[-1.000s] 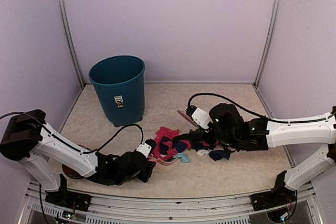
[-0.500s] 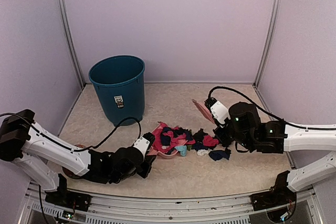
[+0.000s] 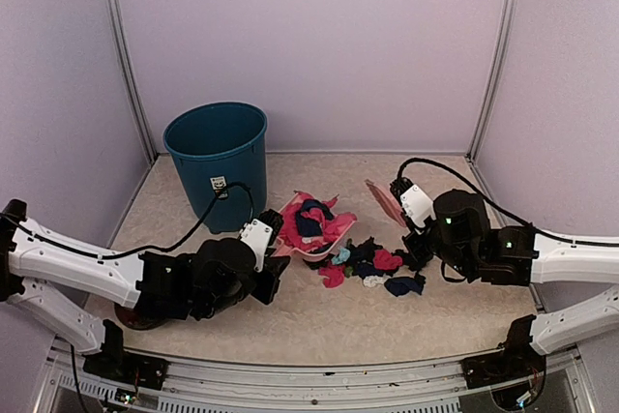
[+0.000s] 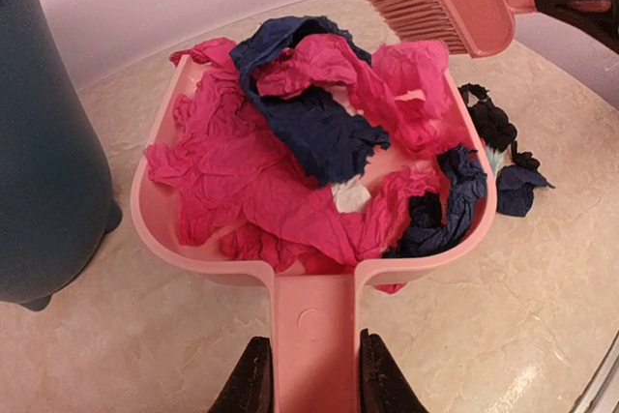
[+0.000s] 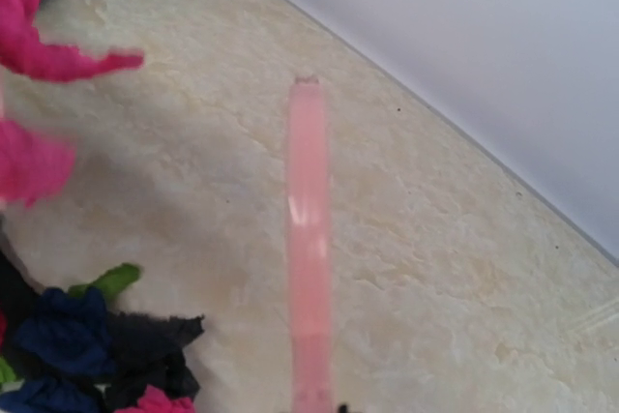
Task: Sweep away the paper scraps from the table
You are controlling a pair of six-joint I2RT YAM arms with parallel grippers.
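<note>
My left gripper (image 4: pixel 309 374) is shut on the handle of the pink dustpan (image 4: pixel 155 239). The pan is heaped with magenta, dark blue and white paper scraps (image 4: pixel 251 181). In the top view the left gripper (image 3: pixel 278 260) holds the dustpan (image 3: pixel 334 236) raised beside the bin. More scraps (image 3: pixel 372 266) in black, blue, magenta and teal lie on the beige table (image 3: pixel 435 316); they also show in the right wrist view (image 5: pixel 87 336). My right gripper (image 3: pixel 413 236) is shut on the pink brush (image 3: pixel 385 202), which is held above the table right of the pan. The brush shows edge-on in the right wrist view (image 5: pixel 308 239).
A teal waste bin (image 3: pixel 218 162) stands at the back left, just left of the dustpan, and fills the left edge of the left wrist view (image 4: pixel 39 142). Lilac walls and metal posts close in the table. A dark red object (image 3: pixel 128 314) lies under the left arm.
My left gripper has lifted the loaded dustpan. My right gripper has drawn the brush back to the right, away from the pile.
</note>
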